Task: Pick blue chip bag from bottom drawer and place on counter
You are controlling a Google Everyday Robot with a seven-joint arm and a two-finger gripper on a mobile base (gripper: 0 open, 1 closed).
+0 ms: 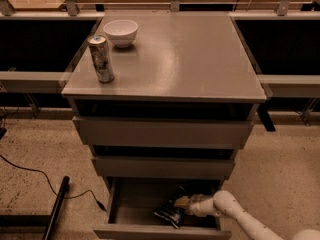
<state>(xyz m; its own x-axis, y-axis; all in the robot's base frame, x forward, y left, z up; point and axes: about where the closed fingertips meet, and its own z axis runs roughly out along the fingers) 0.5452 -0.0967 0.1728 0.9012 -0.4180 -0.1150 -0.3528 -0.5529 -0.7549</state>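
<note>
**Secure the bag before lifting out**

My gripper [181, 202] is low inside the bottom drawer [131, 211], touching the blue chip bag [169, 213], which lies at its tip, slightly nearer the drawer front. I cannot tell whether it has hold yet. I'd confirm a firm grasp on the foil, then withdraw clear of the drawer overhead. The arm [235, 215] reaches in from the right, roughly level; the counter [190, 59] sits well above.

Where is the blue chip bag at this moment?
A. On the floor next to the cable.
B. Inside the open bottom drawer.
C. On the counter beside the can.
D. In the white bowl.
B: the chip bag lies inside the open bottom drawer, with the gripper reaching in at its right edge; the counter holds the can and the bowl.
</note>
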